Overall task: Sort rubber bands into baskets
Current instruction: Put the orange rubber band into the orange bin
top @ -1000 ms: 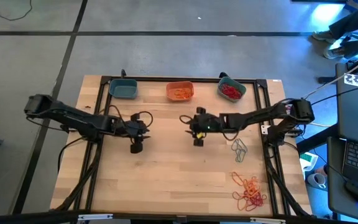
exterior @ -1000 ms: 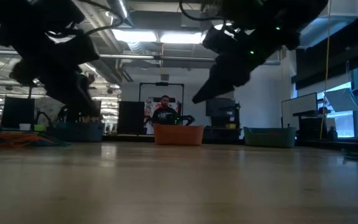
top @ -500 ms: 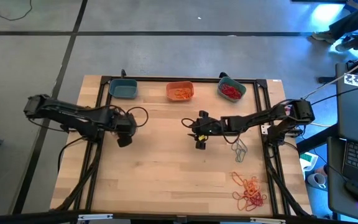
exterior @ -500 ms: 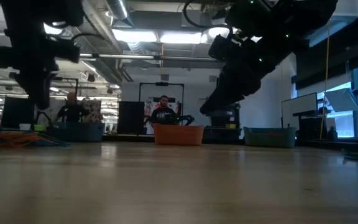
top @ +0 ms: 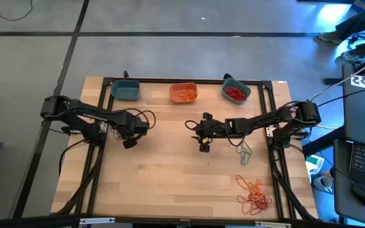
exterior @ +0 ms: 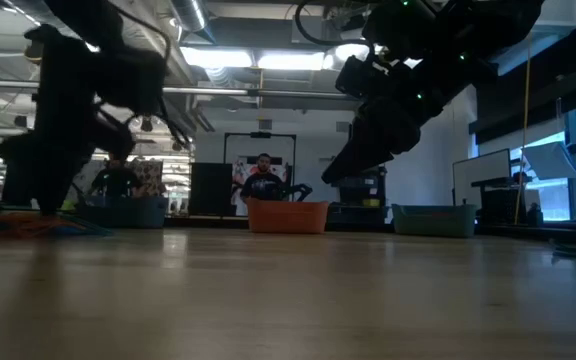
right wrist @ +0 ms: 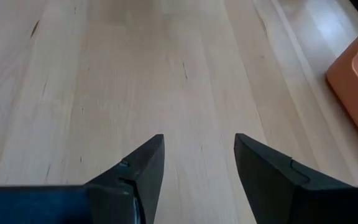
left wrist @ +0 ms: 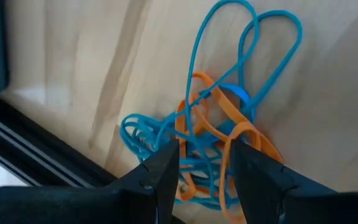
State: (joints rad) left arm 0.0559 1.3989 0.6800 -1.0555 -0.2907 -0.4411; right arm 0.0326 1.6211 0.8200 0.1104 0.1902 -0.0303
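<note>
Sorting was partly done — the orange basket and right basket held bands, loose rubber bands remained — while the left gripper and right gripper hovered, fingers apart, empty.

Wooden table carries three baskets and loose rubber bands.

Three baskets line the upper centre, one blue, one orange, one teal. Loose rubber bands lie tangled at lower right; a grey cluster lies above them.
</note>
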